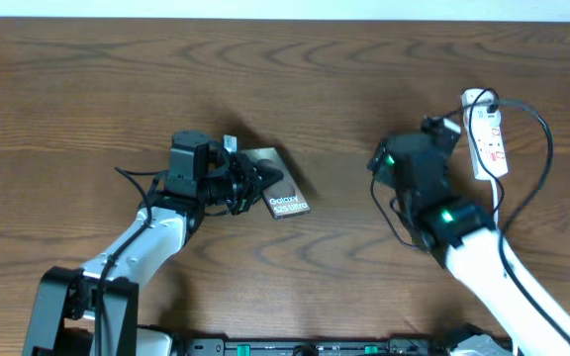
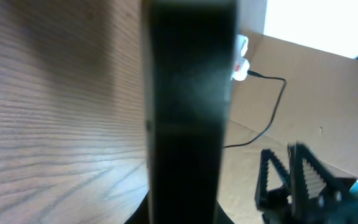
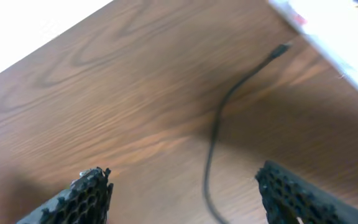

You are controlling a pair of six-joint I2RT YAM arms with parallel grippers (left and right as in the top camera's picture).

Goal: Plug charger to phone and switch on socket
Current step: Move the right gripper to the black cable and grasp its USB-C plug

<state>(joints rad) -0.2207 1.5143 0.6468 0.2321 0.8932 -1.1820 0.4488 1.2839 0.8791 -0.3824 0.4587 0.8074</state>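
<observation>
On the left side of the table (image 1: 87,79), the left gripper (image 1: 253,182) was pressed together at the left end of the phone (image 1: 287,201). The phone was held in the air near the middle of the table, a little turned, with its screen and white letters facing up. The fingers pinched the phone. I think the arm was there to keep the phone steady, so that it would not slide when the plug goes in.

Further right, the right gripper (image 3: 184,169) hung well above the wood with its fingers spread wide and holding nothing. Below it lay the charger (image 3: 219,127). This thin black cable ran from between the fingers to its small metal tip, which rested just beside the socket (image 1: 489,138). The wide opening looked to me like a preparation to take the cable. The socket lay at the far right, well apart from the phone, so the tip must be carried across. I could not see the position of the switch.
</observation>
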